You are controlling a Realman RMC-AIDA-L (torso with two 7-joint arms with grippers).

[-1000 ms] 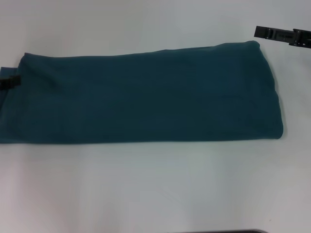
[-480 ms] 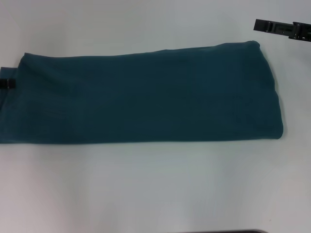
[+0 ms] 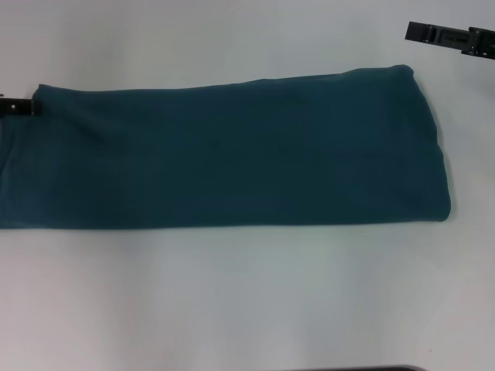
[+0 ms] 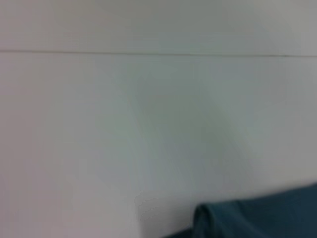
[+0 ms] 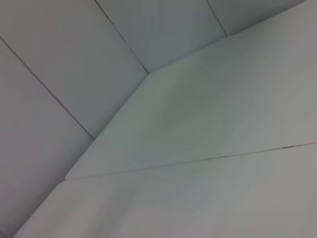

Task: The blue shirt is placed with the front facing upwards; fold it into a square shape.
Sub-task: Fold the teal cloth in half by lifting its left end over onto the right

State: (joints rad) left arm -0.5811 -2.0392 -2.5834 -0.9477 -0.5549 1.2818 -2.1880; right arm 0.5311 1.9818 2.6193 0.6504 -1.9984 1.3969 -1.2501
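The claws are on either side of the blue shirt (image 3: 232, 151), which lies between them as a long folded strip on the table (image 3: 247, 309): left claw (image 3: 17, 106) just beside its corner, right claw (image 3: 452, 36) apart, their grip unclear, so one more fold looks needed.

- The blue shirt (image 3: 232, 151) lies flat on the table (image 3: 247, 301), stretched as a long band from the nine o'clock edge of the head view across to about three o'clock.
- Bare table runs along its six o'clock side and along its twelve o'clock side.
- The left gripper (image 3: 17, 106) sits at nine o'clock, at the shirt's far left corner, touching or just beside the cloth edge.
- The right gripper (image 3: 452, 36) is at about two o'clock, beyond the shirt's far right corner and apart from it.
- In the left wrist view, a rolled edge of the shirt (image 4: 257, 218) lies on the table (image 4: 148, 124).
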